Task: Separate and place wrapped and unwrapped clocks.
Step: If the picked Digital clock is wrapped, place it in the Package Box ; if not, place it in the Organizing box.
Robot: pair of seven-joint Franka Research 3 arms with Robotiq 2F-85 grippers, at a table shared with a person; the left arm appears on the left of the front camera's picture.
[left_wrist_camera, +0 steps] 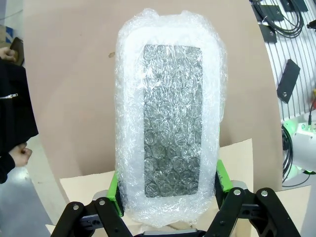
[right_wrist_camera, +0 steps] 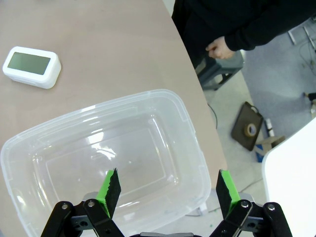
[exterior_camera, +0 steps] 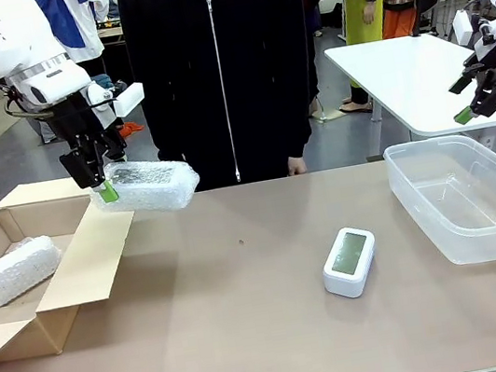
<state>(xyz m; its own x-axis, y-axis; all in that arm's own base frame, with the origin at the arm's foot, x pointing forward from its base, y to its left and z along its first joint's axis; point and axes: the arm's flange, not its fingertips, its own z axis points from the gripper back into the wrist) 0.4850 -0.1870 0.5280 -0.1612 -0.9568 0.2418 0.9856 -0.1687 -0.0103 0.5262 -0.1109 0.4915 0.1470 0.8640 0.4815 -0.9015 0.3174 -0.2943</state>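
Note:
My left gripper [exterior_camera: 105,186] hangs above the cardboard box's right flap, shut on one end of a bubble-wrapped clock [exterior_camera: 148,185] with a grey speckled face [left_wrist_camera: 173,118]; its green pads [left_wrist_camera: 222,176] press both sides of the bundle. A second wrapped bundle [exterior_camera: 11,271] lies inside the cardboard box [exterior_camera: 8,339] at the left. The bare white clock [exterior_camera: 350,261] with a grey-green screen lies on the table right of centre, also top left in the right wrist view [right_wrist_camera: 32,66]. My right gripper [right_wrist_camera: 167,187] is open, high above the clear plastic bin [right_wrist_camera: 187,128].
The clear bin [exterior_camera: 421,206] stands at the table's right side. A person in black stands at the far edge, hands [exterior_camera: 297,166] near the table. A white table [exterior_camera: 401,77] stands behind at the right. Bare tabletop lies between box and bin.

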